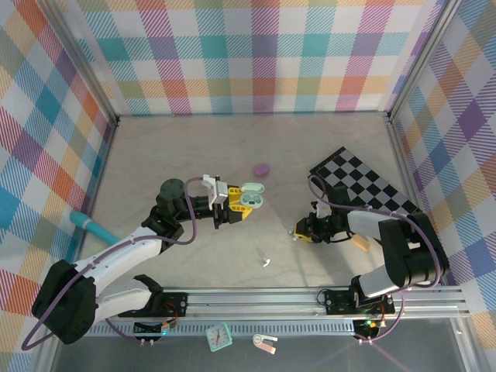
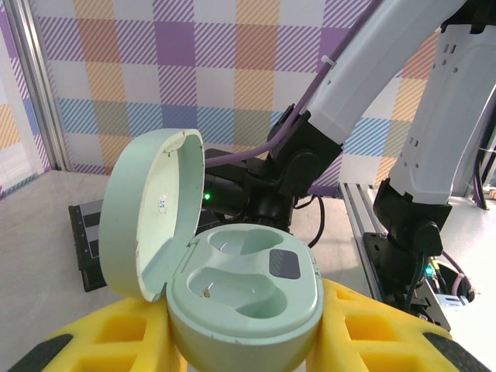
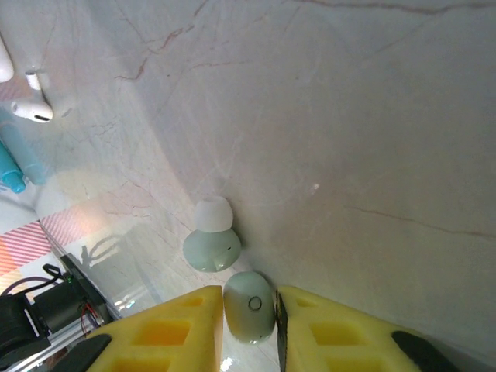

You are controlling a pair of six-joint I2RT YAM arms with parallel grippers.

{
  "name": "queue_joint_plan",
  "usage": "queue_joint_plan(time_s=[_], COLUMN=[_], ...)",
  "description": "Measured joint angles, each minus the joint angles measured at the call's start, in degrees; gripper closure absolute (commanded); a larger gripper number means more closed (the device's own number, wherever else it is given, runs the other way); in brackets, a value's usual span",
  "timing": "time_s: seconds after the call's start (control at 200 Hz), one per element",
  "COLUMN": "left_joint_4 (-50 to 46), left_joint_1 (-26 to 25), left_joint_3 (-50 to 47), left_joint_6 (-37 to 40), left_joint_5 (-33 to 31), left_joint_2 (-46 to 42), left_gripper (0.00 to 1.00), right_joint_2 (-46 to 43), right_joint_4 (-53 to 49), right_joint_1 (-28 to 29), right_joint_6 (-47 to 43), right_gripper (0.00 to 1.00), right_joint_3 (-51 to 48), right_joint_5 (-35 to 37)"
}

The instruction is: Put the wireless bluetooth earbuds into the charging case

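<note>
Two yellow fingers of my right gripper press on the sides of a mint green earbud. I have it pinched, low down on the table. The bud is egg-shaped, and its long way runs the same way my fingers point. A second mint earbud lies on the table just past my fingertips, with its white tip pointing away from me. It is so close to the one I hold that I cannot tell if they touch.

My left gripper is closed on the mint charging case and seems to hold it up off the table. The lid stands open, and both hollows in the case look empty.

Seen from above, the case is to the left of my right gripper and a bit farther back, with bare table between them. So I think the next move is to lift the bud, carry it left and a little far, and turn it so its long way fits into a hollow. My right arm is the one for this, because it has the bud. A white earbud lies on the table nearer the front, between my two arms. It can wait.
</note>
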Motion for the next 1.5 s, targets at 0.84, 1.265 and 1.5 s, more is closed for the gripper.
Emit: queue_joint_plan(time_s=[0.84,1.265,1.5], left_joint_4=[-0.4,-2.2,-2.1], left_joint_1=[0.0,0.0,-0.1], left_joint_3=[0.0,0.0,0.0], left_joint_6=[1.1,3.0,3.0], left_joint_5=[-0.6,-3.3,-4.1], left_joint_2=[1.7,4.9,8.1], left_gripper=[0.74,0.74,0.74], right_joint_2=[-14.1,-14.0,-13.9], right_joint_4=[-12.8,-23.7,-27.5], right_joint_1=[2.7,5.3,10.2], right_joint_6=[-0.4,2.6,3.1], right_gripper=[0.80,0.80,0.80], right_joint_3=[6.1,11.8,16.1], right_joint_5=[17.0,30.5,33.9])
